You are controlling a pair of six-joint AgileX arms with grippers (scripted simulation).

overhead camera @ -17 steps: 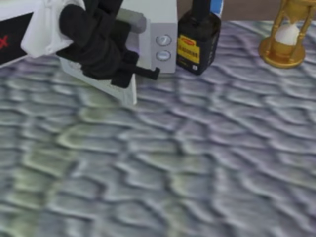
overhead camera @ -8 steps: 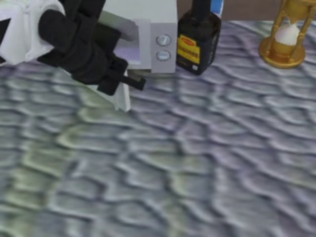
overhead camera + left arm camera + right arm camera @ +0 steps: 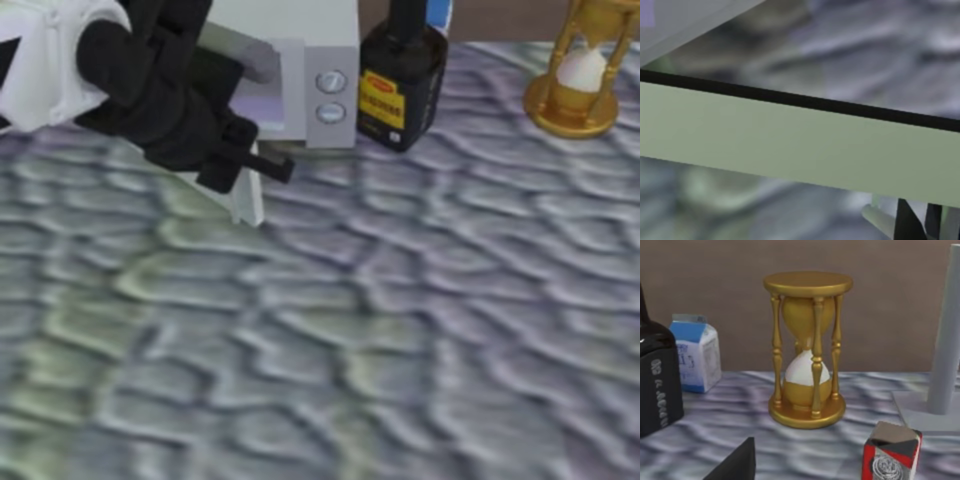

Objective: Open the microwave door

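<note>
2 arms belong to this rig, but only the left one shows in the top view, reaching in at the far left of the surface (image 3: 400, 330). Its left hand (image 3: 262, 165) sits just in front of the microwave (image 3: 300, 40), dark fingers (image 3: 272, 168) pointing toward the right. Whether those fingers are apart or pressed together I cannot tell, because the black wrist body covers most of them.

The microwave door (image 3: 247, 200) stands swung out from the box, hinged on the left side, with its free edge angled toward the near side of the surface, just below the left hand. Behind it the cavity opening shows, and the fixed strip with 2 round knobs (image 3: 331, 97) stays at the right of the box front. In the left wrist view the door edge fills the picture as a pale greenish band with a thin black line along it.

Just right of the microwave stands a dark bottle (image 3: 401, 85) with a yellow label. A golden hourglass (image 3: 580, 70) sits at the far right. The right wrist view shows that hourglass close, a milk carton (image 3: 694, 354) behind the bottle, a small red, black and silver box (image 3: 891, 451), and a grey post on a flat base (image 3: 945, 340). The right hand's fingers cannot be judged.
</note>
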